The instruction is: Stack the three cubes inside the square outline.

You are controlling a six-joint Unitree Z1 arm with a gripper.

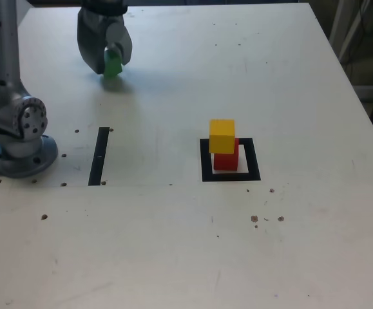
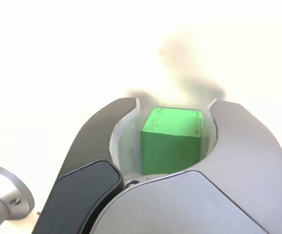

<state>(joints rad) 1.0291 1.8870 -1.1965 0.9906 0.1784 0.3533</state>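
White table (image 1: 173,257) fills the exterior view, with the arm's grey base (image 1: 15,138) bolted near that view's left edge and a thin black strip (image 1: 99,156) just beside it. Square outline (image 1: 230,160) sits right of centre: red cube (image 1: 225,158) inside it, yellow cube (image 1: 222,136) on top, slightly offset toward the view's left — two of three stacked, so the outline is placed as the target and the stack awaits its last block. Gripper (image 1: 111,59) is at the far left of the table, well apart from the stack, jaws clamped on the green cube (image 1: 113,65); wrist view confirms it, the green cube (image 2: 172,140) seated between the curved fingers (image 2: 104,126), gripper (image 2: 174,105) pinching its two sides. Judged step: grasp made, lift and carry to the stack next. Hard to tell — whether the cube's underside is touching the table; the wrist view's background is washed out, and the upper arm is cut off.
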